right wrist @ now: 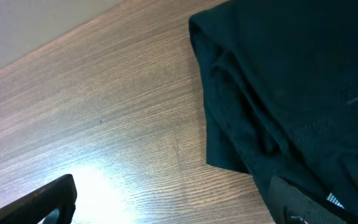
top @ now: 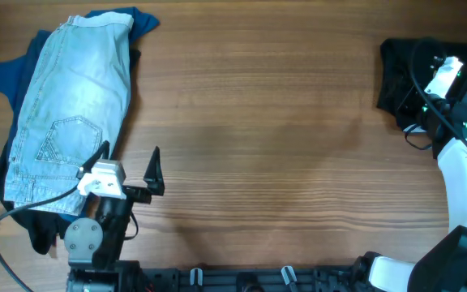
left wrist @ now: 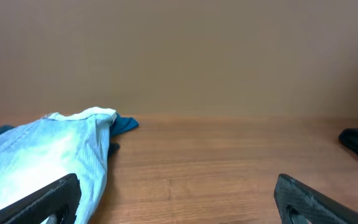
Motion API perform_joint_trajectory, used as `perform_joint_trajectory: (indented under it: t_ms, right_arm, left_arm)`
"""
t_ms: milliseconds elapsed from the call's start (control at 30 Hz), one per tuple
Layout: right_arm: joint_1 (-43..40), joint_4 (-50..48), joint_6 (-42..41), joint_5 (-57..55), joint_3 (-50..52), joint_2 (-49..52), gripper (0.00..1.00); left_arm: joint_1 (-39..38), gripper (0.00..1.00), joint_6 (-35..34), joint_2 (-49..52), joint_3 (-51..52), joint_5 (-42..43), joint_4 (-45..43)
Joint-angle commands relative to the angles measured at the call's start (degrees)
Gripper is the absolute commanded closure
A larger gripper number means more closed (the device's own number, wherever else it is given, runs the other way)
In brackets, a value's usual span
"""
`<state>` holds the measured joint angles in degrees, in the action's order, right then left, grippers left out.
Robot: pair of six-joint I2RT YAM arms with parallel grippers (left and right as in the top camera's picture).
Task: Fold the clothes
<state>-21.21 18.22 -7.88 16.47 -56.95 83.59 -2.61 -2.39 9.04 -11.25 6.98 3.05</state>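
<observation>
Light-blue denim shorts [top: 71, 105] lie at the far left on top of a blue top [top: 13, 75]. Both also show in the left wrist view: the denim shorts [left wrist: 48, 149] and the top [left wrist: 126, 124]. Black shorts [top: 397, 77] lie bunched at the far right. My left gripper [top: 130, 165] is open and empty, just right of the denim's lower hem; its jaws [left wrist: 179, 205] are spread wide, one over the edge of the denim and the other over bare wood. My right gripper [right wrist: 173, 208] is open, one finger over wood and the other over the edge of the black shorts [right wrist: 291, 81].
The wooden table [top: 266, 138] stretches between the two piles. The right arm's white links [top: 464, 170] run along the right edge. A black cable [top: 6, 219] loops by the left arm's base. A plain wall [left wrist: 179, 56] stands behind the table.
</observation>
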Motion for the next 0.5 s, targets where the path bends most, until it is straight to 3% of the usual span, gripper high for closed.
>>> perform_joint_trajectory:
  t_ms: [0, 367, 467]
  right_arm:
    - [-0.2, -0.2, 0.2, -0.1, -0.9, 0.6, 0.00]
    - [-0.2, -0.2, 0.2, -0.1, -0.9, 0.6, 0.00]
    - [-0.2, -0.2, 0.2, -0.1, -0.9, 0.6, 0.00]
  left_arm:
    - [0.4, 0.00, 0.5, -3.5, 2.6, 0.5, -0.3]
    - [0.4, 0.00, 0.5, -8.3, 7.9, 0.5, 0.5]
    - [0.4, 0.00, 0.5, -8.9, 9.4, 0.4, -3.4]
